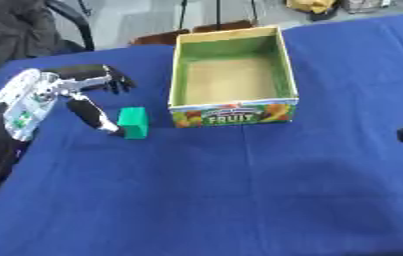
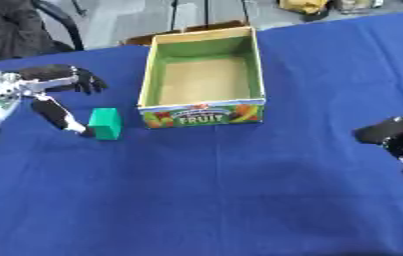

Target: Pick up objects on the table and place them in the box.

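Green block: upright on blue tablecloth, just left of open fruit box. Left hand: fingers spread, thumb tip at block's left side, other fingers apart. Right hand: right edge, finger state indiscernible.

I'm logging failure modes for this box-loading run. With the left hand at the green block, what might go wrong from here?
The left hand is open, with only its thumb tip at the green block; closing now may push the block away rather than grip it. The fruit box stands right beside the block, so lifting it across could clip the box's near wall and shift it. The right hand lies at the table's right edge, too far away to help.
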`<state>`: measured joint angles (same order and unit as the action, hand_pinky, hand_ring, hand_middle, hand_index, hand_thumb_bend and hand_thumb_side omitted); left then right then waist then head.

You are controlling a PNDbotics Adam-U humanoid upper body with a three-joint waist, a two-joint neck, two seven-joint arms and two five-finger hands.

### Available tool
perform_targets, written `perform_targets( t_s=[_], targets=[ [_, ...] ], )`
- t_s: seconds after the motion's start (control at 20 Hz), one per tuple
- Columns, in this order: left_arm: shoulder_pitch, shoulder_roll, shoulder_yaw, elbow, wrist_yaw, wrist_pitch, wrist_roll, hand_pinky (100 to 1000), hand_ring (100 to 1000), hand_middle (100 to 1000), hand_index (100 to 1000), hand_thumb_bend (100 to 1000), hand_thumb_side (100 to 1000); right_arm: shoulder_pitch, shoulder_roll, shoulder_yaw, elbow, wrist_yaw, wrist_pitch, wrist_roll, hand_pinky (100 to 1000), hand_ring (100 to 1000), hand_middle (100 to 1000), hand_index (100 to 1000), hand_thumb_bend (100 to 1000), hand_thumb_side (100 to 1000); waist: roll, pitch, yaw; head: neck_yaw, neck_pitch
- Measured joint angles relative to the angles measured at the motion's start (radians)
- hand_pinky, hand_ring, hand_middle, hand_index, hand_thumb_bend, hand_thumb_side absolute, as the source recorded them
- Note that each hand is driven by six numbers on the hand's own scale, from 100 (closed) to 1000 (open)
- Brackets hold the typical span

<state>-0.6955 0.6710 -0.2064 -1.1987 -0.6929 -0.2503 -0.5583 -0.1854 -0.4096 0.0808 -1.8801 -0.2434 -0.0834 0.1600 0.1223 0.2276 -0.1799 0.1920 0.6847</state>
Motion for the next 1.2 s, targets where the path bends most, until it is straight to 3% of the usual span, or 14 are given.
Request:
perform_targets(
  t_s=[0.55, 0.85, 0.95, 1.0, 1.05, 1.1, 1.2],
  targets=[
    [-0.001, -0.058, 0.008, 0.076, -0.137, -0.056, 0.115, 719, 675, 686, 843, 641, 332, -0.005, 0.000, 0.000, 0.000, 0.000, 0.000, 0.002, 746, 690, 517, 550, 100, 873, 0.005, 0.004, -0.006, 0.003, 0.000],
    [-0.002, -0.079, 0.007, 0.095, -0.163, -0.060, 0.124, 513, 527, 549, 730, 614, 323, -0.008, 0.000, 0.000, 0.000, 0.000, 0.000, 0.002, 746, 690, 517, 550, 100, 874, 0.005, 0.006, -0.011, 0.005, 0.000],
    [-0.006, -0.081, 0.007, 0.095, -0.169, -0.054, 0.128, 433, 460, 475, 650, 597, 304, -0.008, 0.000, 0.000, 0.000, 0.000, 0.000, 0.002, 746, 690, 517, 550, 100, 874, 0.005, 0.006, -0.011, 0.005, 0.000],
    [-0.006, -0.082, 0.007, 0.096, -0.173, -0.049, 0.132, 345, 378, 389, 552, 579, 288, -0.008, 0.000, 0.000, 0.000, 0.000, 0.000, 0.002, 746, 690, 517, 550, 100, 874, 0.005, 0.006, -0.011, 0.005, 0.000],
    [-0.009, -0.082, 0.008, 0.096, -0.177, -0.043, 0.139, 311, 347, 355, 519, 575, 294, -0.008, 0.000, 0.000, 0.000, 0.000, 0.000, 0.002, 746, 690, 517, 550, 100, 874, 0.006, 0.006, -0.012, 0.005, 0.000],
    [-0.009, -0.084, 0.008, 0.096, -0.181, -0.038, 0.147, 221, 270, 273, 440, 575, 301, -0.008, 0.000, 0.000, 0.000, 0.000, 0.000, 0.002, 746, 690, 517, 550, 100, 874, 0.006, 0.006, -0.012, 0.005, 0.000],
    [-0.009, -0.086, 0.012, 0.099, -0.185, -0.026, 0.169, 164, 217, 214, 385, 584, 298, -0.008, 0.000, 0.000, 0.000, 0.000, 0.000, 0.002, 746, 690, 517, 550, 100, 874, 0.006, 0.006, -0.012, 0.005, 0.000]
  ],
)
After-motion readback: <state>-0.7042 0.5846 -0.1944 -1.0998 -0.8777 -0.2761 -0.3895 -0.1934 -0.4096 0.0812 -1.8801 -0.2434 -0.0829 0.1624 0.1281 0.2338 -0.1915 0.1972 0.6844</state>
